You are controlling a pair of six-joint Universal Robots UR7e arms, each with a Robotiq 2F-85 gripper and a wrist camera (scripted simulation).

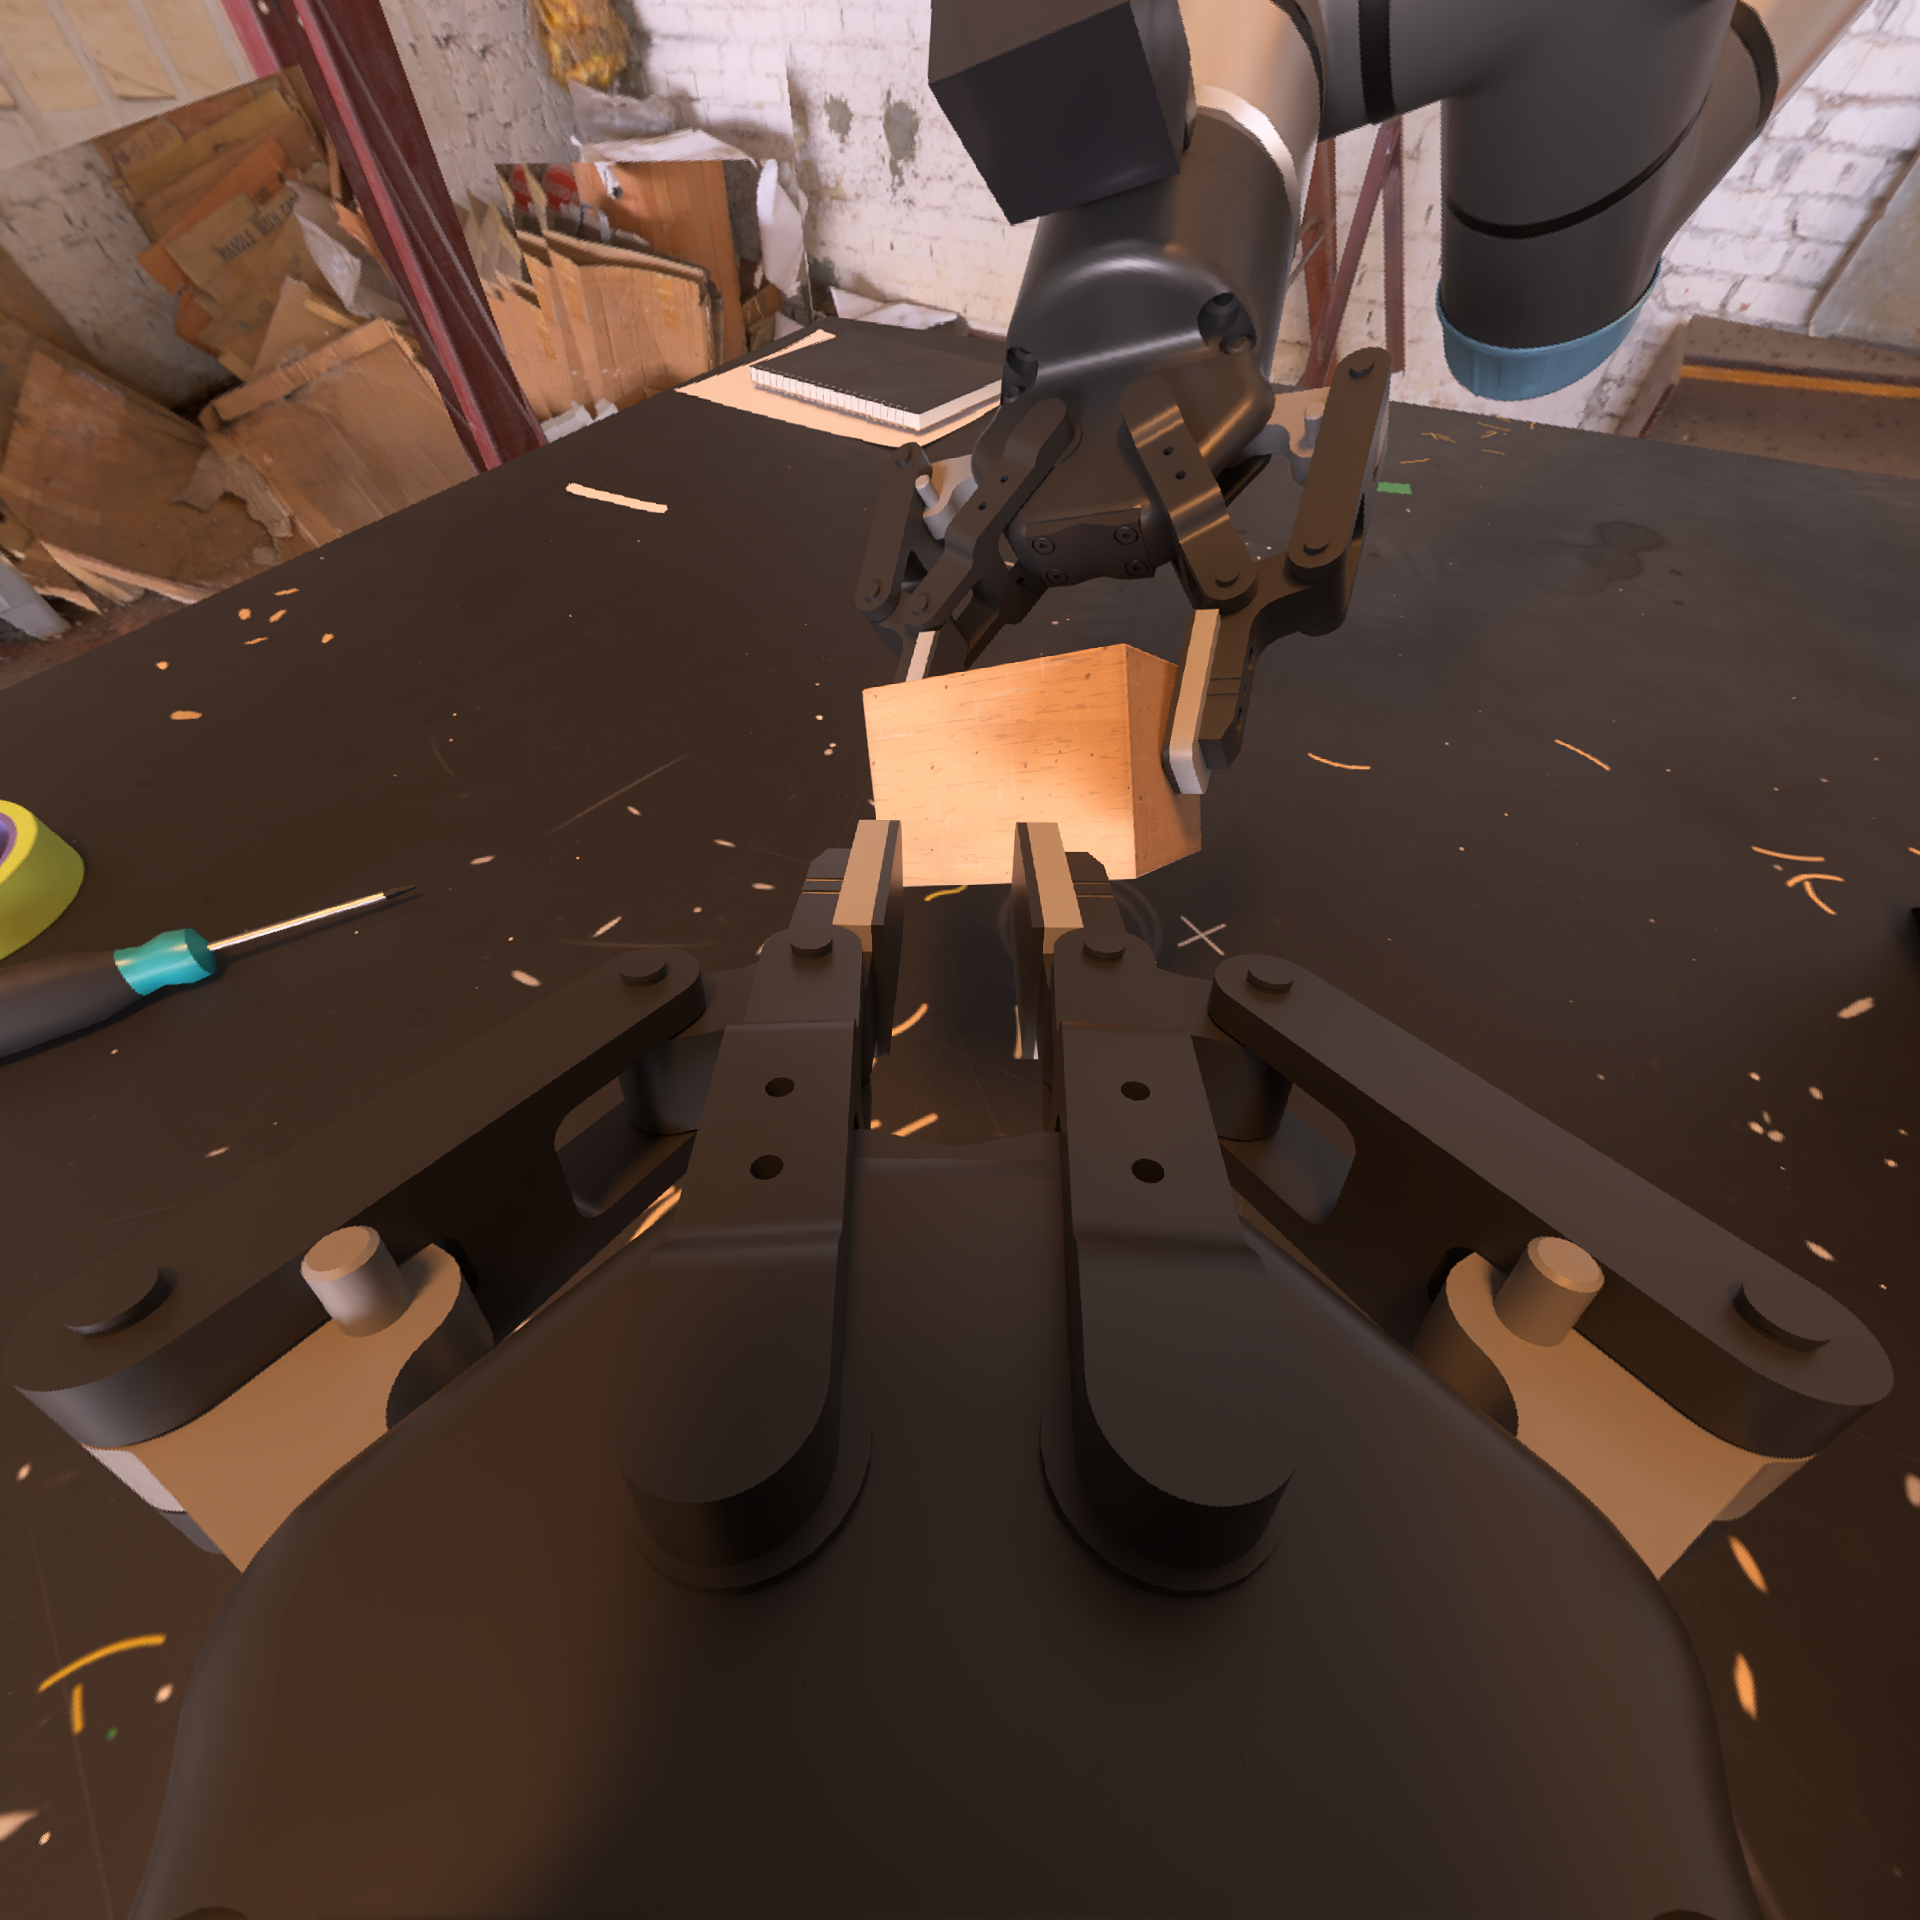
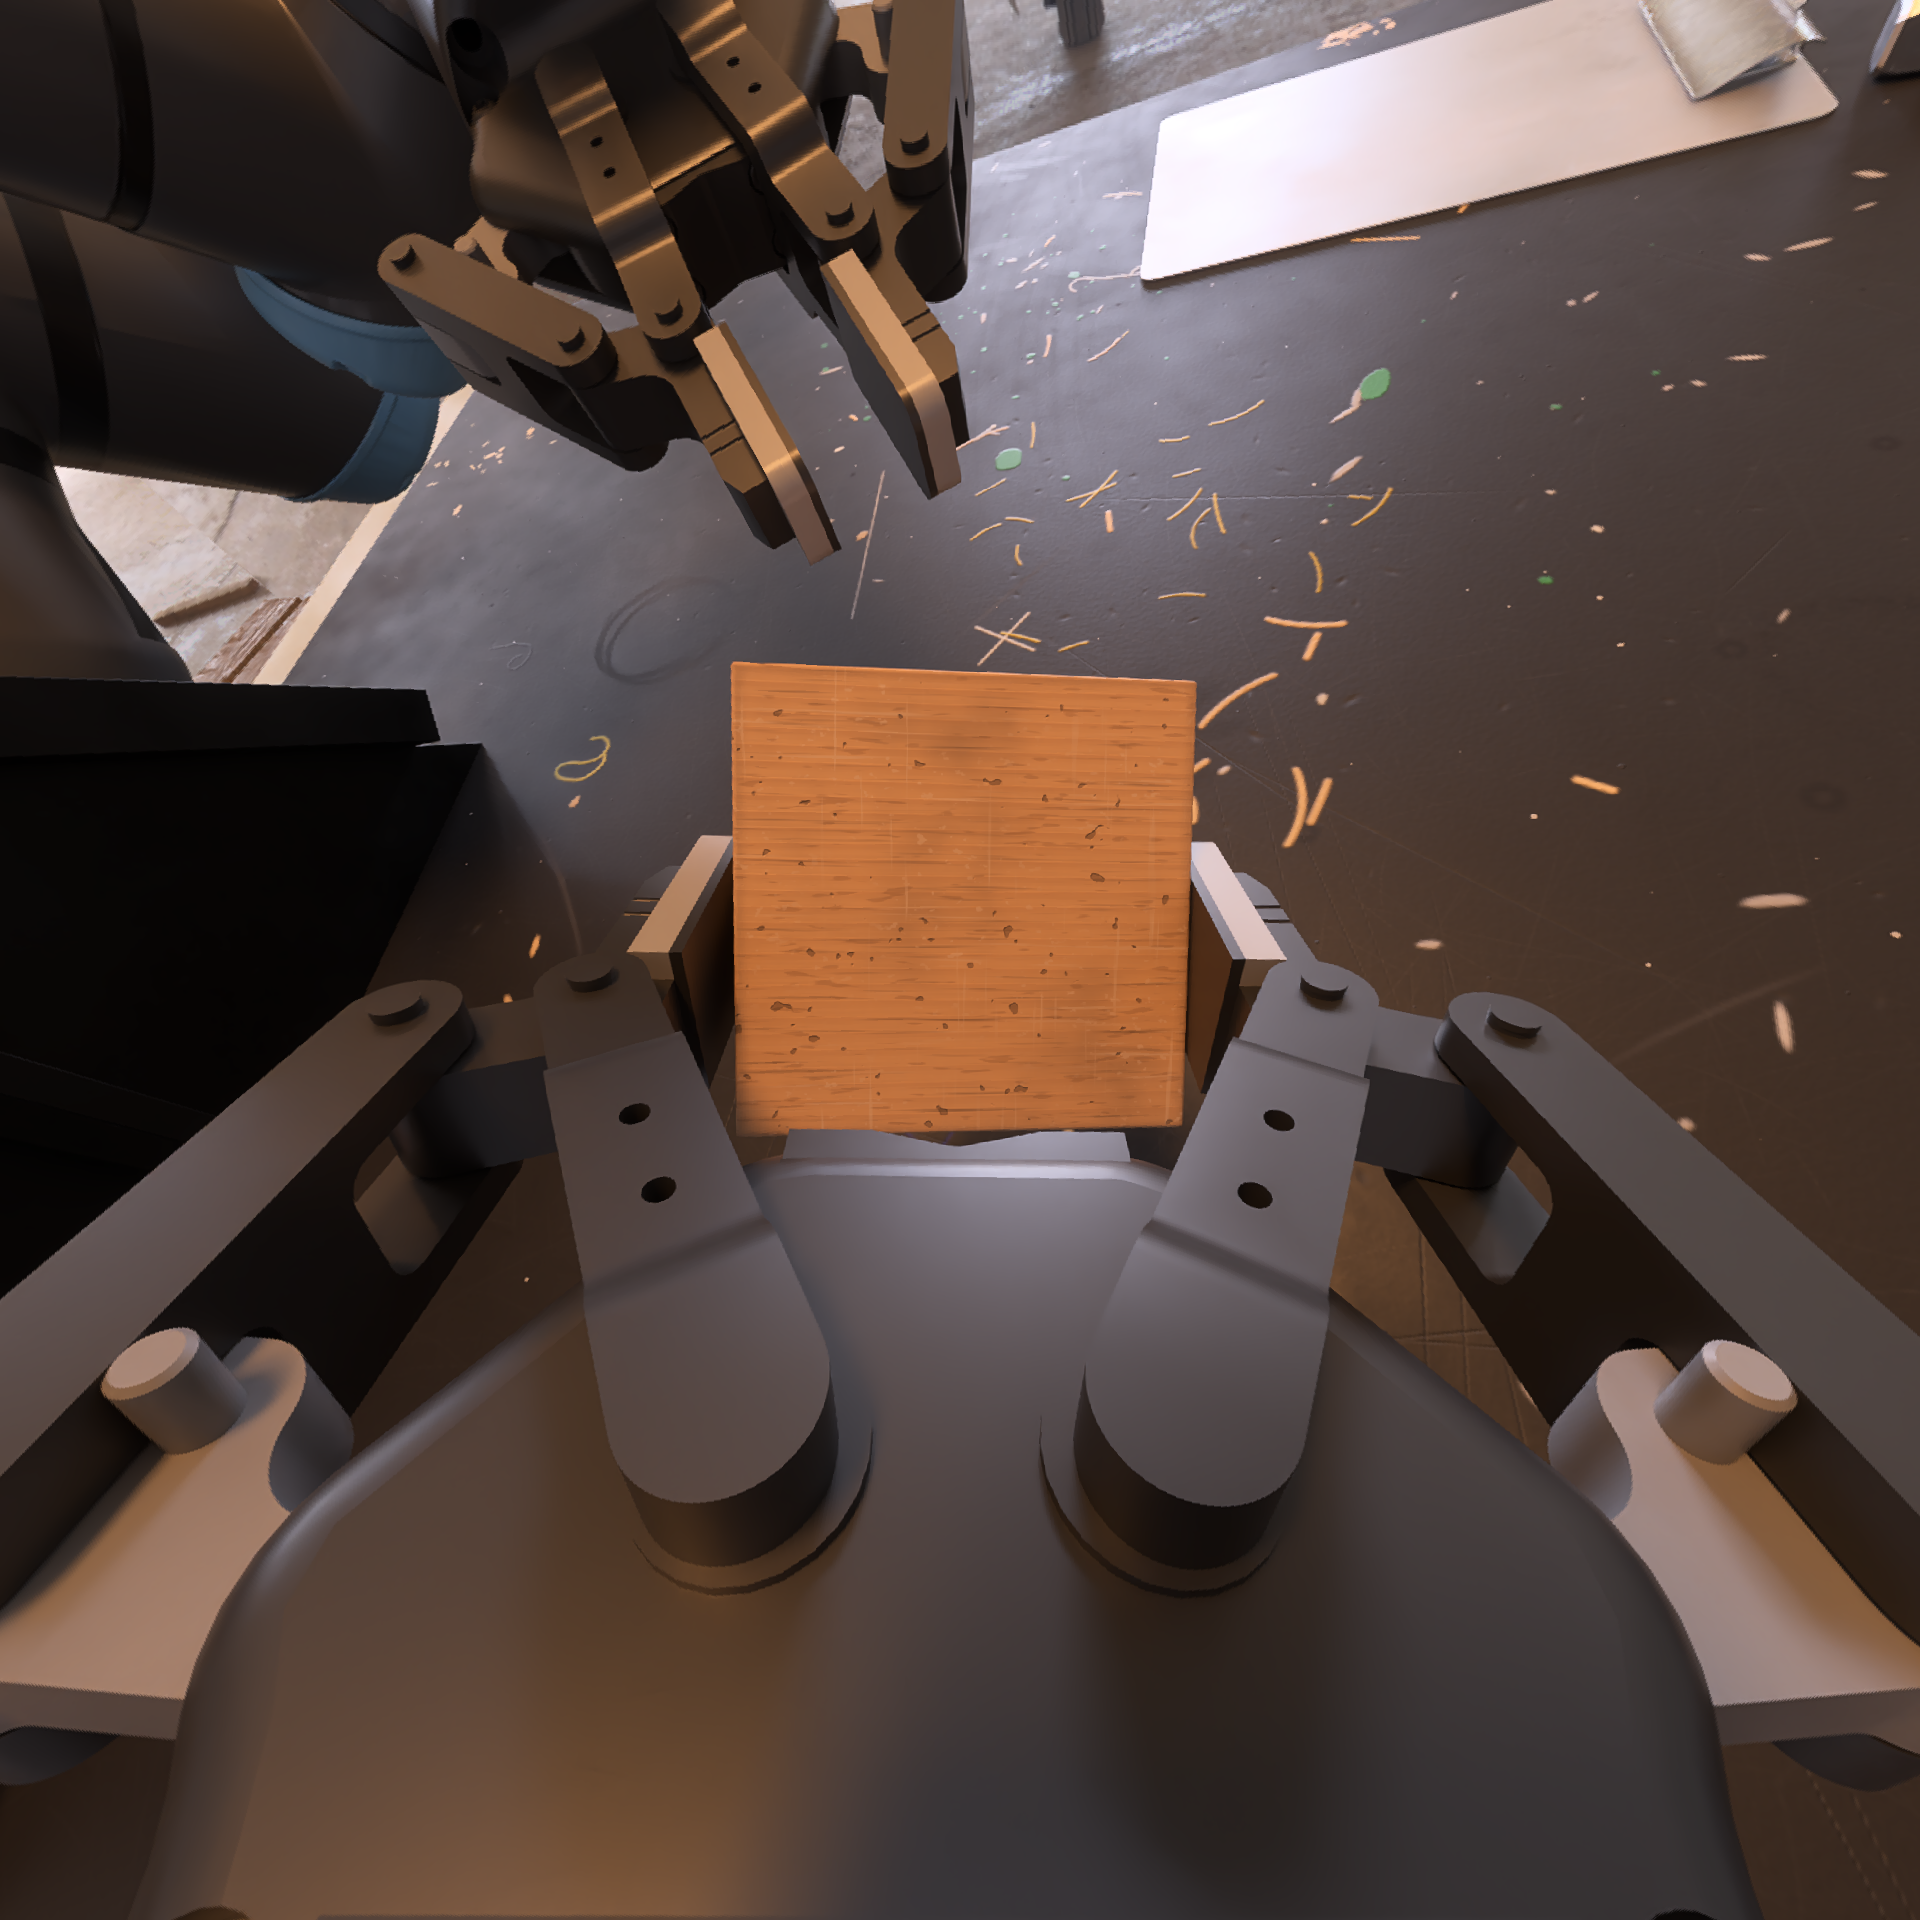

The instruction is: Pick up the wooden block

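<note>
The wooden block [image 2: 961, 899] sits between the jaws of the right gripper [image 2: 961, 935], whose pads press flat against its two opposite side faces; from the right wrist view the block's broad grained face fills the gap from pad to pad, so the jaws are clenched on it. In the left wrist view the same block [image 1: 1023, 764] appears held from above by that gripper [image 1: 1049, 717], one pale fingertip [image 1: 1190, 717] lying against its right face, and its lower edge seems to hang clear of the dark worktop [image 1: 520, 727], though the near fingers hide the contact line, so I cannot be sure.

The left gripper [image 1: 951, 878] hovers just in front of the block, its jaws narrowed to a small gap with nothing between them, neither fully released nor clenched on anything.

The step in hand looks like the lift itself: grasp made, block at or just off the surface. The next move calls for a straight rise with steady grip, keeping clear of the left gripper close by.

Farther out on the worktop lie a screwdriver [image 1: 156, 966], a yellow tape roll [image 1: 31, 873] and a spiral notebook [image 1: 873, 384]
</note>
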